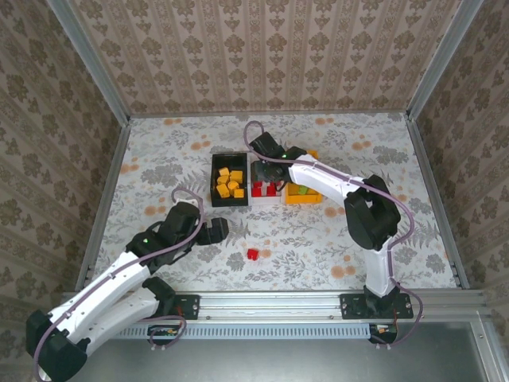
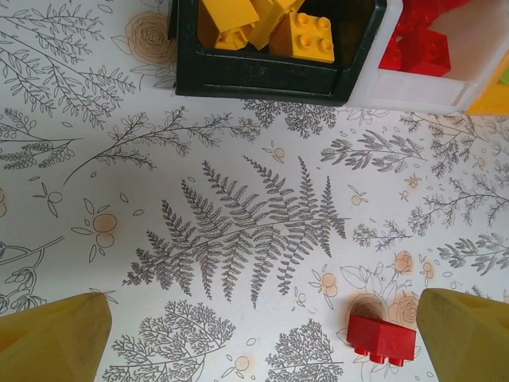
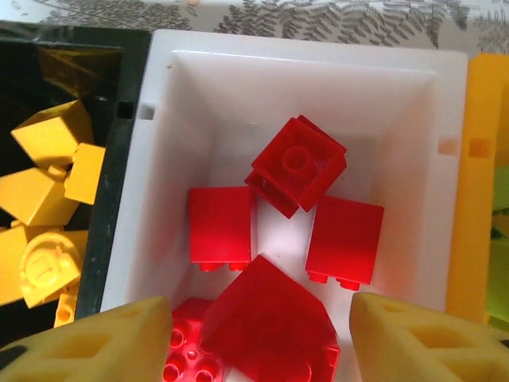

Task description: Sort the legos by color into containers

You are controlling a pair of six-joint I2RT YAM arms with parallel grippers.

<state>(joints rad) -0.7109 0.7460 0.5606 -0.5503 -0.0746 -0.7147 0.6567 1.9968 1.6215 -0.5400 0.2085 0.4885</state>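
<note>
Three joined containers stand mid-table: a black bin (image 1: 215,181) with several yellow legos (image 2: 312,36), a white bin (image 3: 199,87) with several red legos (image 3: 299,163), and an orange-yellow bin (image 1: 304,196) with green ones. My right gripper (image 3: 258,309) hangs over the white bin, open. A large red brick (image 3: 266,326) sits between its yellow fingers (image 3: 87,342), with a gap on each side. My left gripper (image 2: 261,298) is wide open low over the table, in front of the black bin. One loose red brick (image 2: 382,340) lies studs-down just inside its right finger (image 2: 469,334).
The patterned table (image 1: 334,239) is walled by papered panels and an aluminium frame. The same loose red brick (image 1: 252,255) lies near the front middle, right of my left gripper (image 1: 219,231). My right arm (image 1: 370,211) reaches from the front right toward the bins.
</note>
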